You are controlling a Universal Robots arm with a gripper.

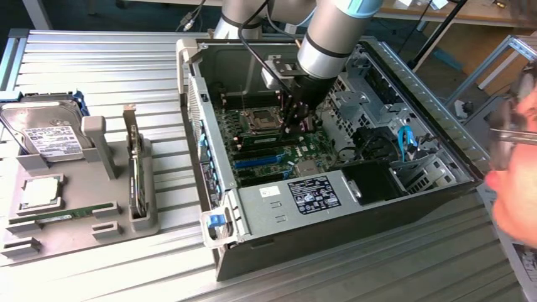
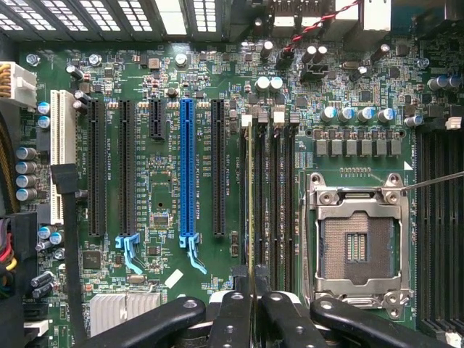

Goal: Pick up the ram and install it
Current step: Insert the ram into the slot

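Jaws closed narrowly on the ram (image 2: 250, 217), gripped edge-on in line with the black memory slots (image 2: 274, 203), beside the empty processor socket (image 2: 357, 243); whether it is seated cannot be told. Arm (image 1: 331, 38) angled steeply down into the open computer case (image 1: 419, 100) on the bench (image 1: 100, 69).

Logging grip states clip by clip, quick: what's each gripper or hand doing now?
Gripper: fingers closed on the ram, held edge-on over the motherboard.
Person's hand: whether one is at the exterior view's right cannot be told.
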